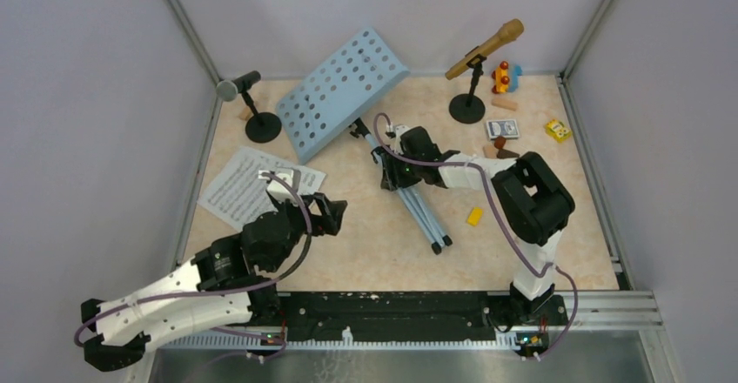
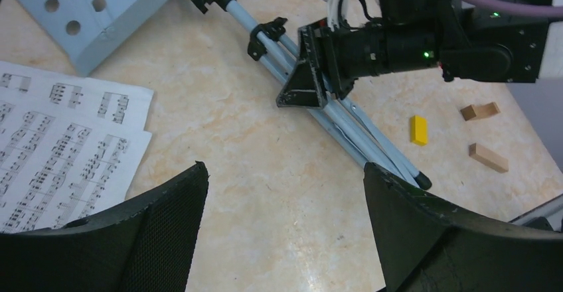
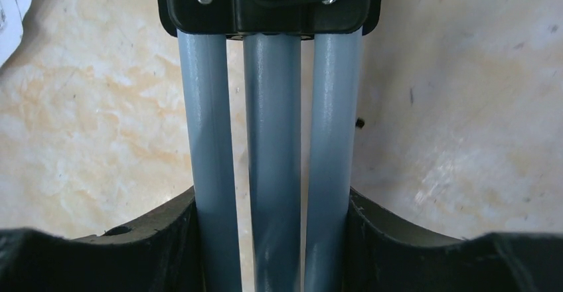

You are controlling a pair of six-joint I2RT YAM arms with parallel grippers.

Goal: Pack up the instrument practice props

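Right wrist view — the right gripper (image 3: 272, 209) grips three grey metal tripod legs (image 3: 269, 106); the left gripper (image 2: 285, 176) gapes open just right of white printed music sheets (image 2: 60, 152).

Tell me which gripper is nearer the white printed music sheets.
Left. The left gripper hangs open beside the white printed music sheets; the right gripper, farther right, clamps the grey tripod legs.

Pretty clearly a robot lab test cell. The bench (image 1: 365, 252) is boxed in by plain grey panels (image 1: 87, 96) held in aluminium posts (image 1: 185, 26). A left arm (image 1: 165, 305) and a right arm (image 1: 535, 200) are bolted to a black rail (image 1: 392, 318) at the near edge, and purple cables (image 1: 501, 220) are left exposed along them. Small circuit boards (image 1: 529, 340) with lit LEDs are mounted under the rail.
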